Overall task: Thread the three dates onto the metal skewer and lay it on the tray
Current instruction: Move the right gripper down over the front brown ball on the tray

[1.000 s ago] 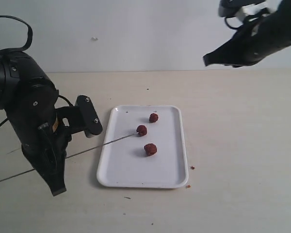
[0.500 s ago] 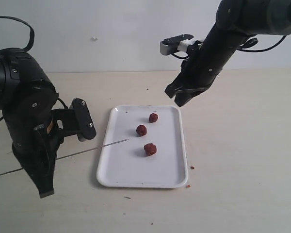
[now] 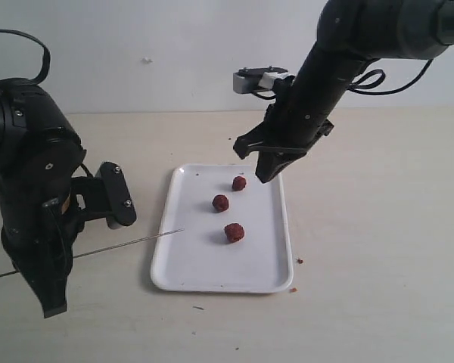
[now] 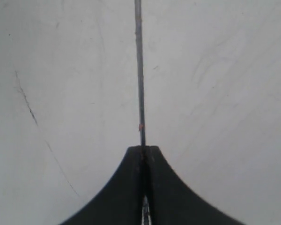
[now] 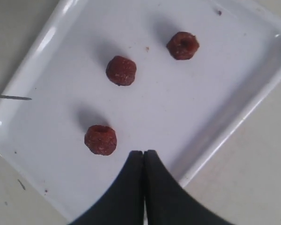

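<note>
Left end effector pinching the metal skewer, rod tip just over the tray left rim, short of the dates. Right end effector pressed together, empty, above the tray's far edge by the rearmost date. All three dates lie loose on the tray, apart from each other, tray on the bench.

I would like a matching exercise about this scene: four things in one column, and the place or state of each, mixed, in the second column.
Column one:
1. metal skewer
2. dates
3. tray
4. right tool

Column two:
A. shut and empty, above the tray
B. white, flat on the table
C. clamped in the left tool
D. loose on the tray

Pairs: 1-C, 2-D, 3-B, 4-A
</note>
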